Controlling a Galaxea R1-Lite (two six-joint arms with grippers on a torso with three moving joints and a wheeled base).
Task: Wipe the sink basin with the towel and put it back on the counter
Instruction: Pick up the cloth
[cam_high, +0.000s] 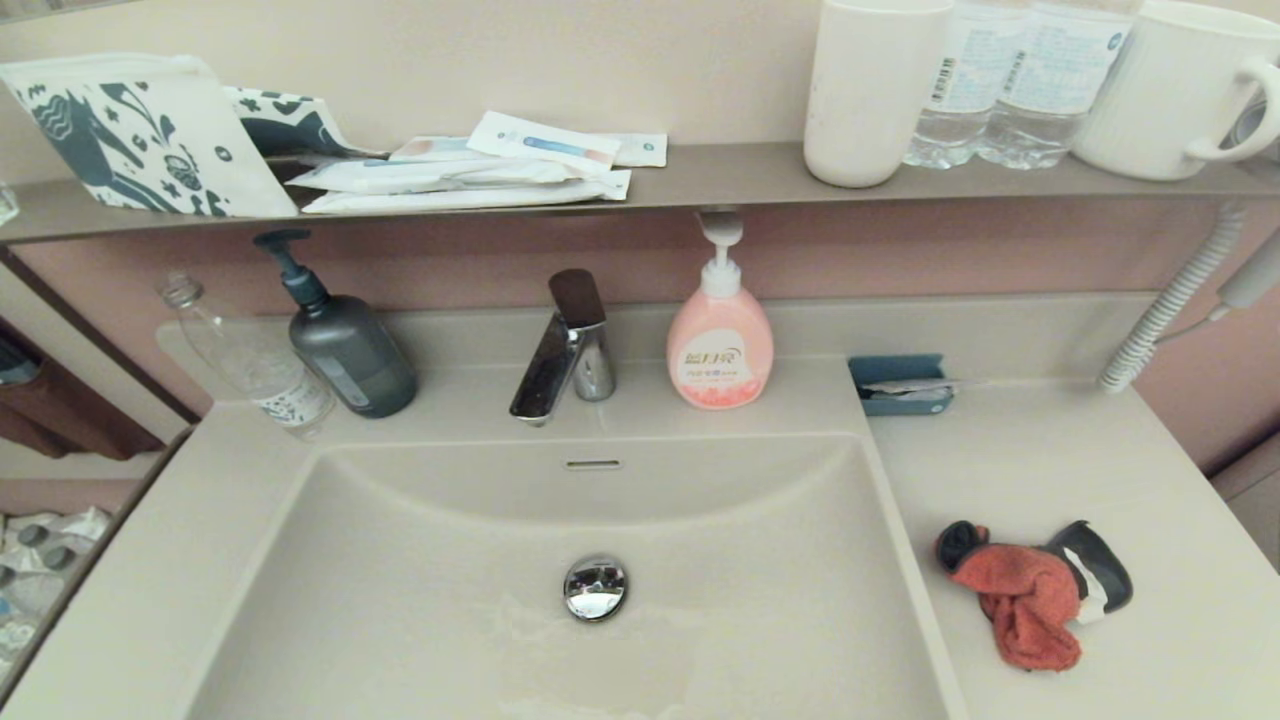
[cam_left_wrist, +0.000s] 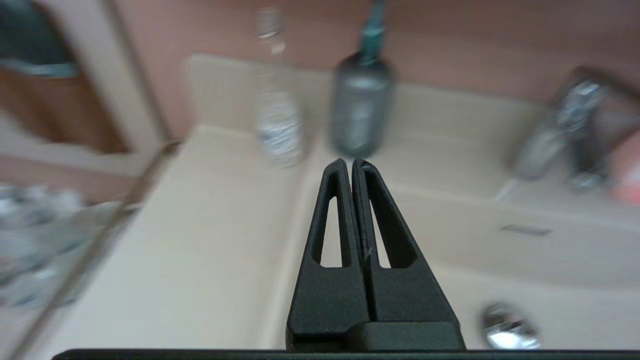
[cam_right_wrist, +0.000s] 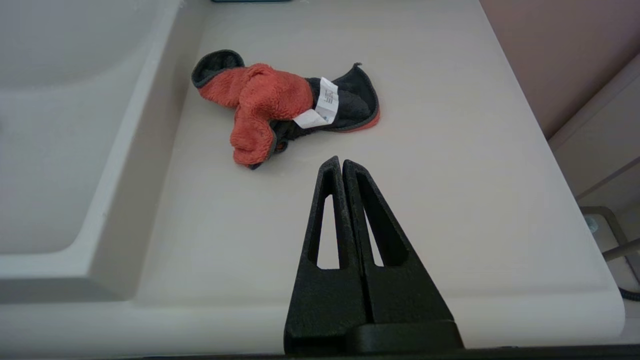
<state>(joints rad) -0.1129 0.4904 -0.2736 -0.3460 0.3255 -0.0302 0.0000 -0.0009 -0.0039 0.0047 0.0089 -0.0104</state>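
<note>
The red-orange towel (cam_high: 1030, 600) lies crumpled on the beige counter (cam_high: 1150, 480) to the right of the sink basin (cam_high: 420, 560), dark grey reverse and a white label showing. In the right wrist view the towel (cam_right_wrist: 265, 100) rests on the counter (cam_right_wrist: 450, 200) a short way beyond my right gripper (cam_right_wrist: 341, 161), which is shut and empty. My left gripper (cam_left_wrist: 351, 162) is shut and empty, held over the basin's left rim (cam_left_wrist: 295, 210). The chrome drain plug (cam_high: 595, 587) sits mid-basin. Neither gripper shows in the head view.
Along the back stand a clear bottle (cam_high: 255, 360), a grey pump bottle (cam_high: 350, 345), the chrome tap (cam_high: 565, 350), a pink soap dispenser (cam_high: 720, 345) and a blue holder (cam_high: 900, 385). The shelf (cam_high: 700, 175) above carries a patterned pouch, sachets, cups and bottles.
</note>
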